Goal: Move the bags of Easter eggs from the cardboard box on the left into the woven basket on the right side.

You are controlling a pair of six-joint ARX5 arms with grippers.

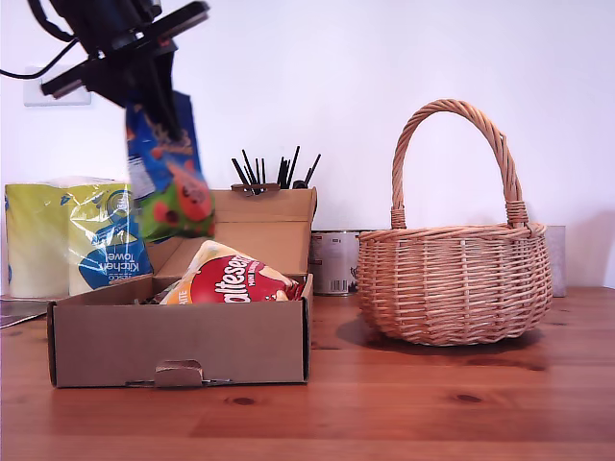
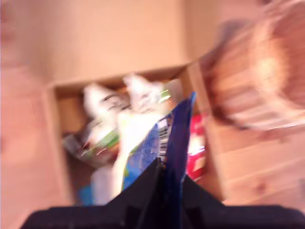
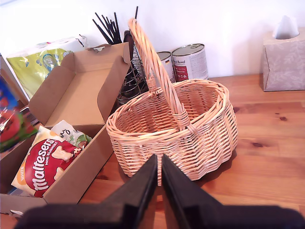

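Note:
My first gripper (image 1: 144, 91) is high at the exterior view's left, shut on a dark blue bag of Easter eggs (image 1: 168, 173) that hangs above the cardboard box (image 1: 178, 341). The first wrist view is blurred; the blue bag (image 2: 174, 138) sits between the jaws over the box (image 2: 52, 143). A red-orange Maltesers bag (image 1: 235, 281) and pale green-white bags (image 3: 71, 133) lie in the box. The woven basket (image 1: 452, 283) stands at the exterior view's right. My second gripper (image 3: 158, 164) is shut on nothing, close to the basket (image 3: 190, 138), and does not show in the exterior view.
A yellow-blue kitchen towel pack (image 1: 67, 240) stands behind the box. Metal tins (image 1: 333, 261) and a holder of black sticks (image 1: 269, 173) stand between the box lid and the basket. A tissue box (image 3: 283, 57) stands by the wall beyond the basket.

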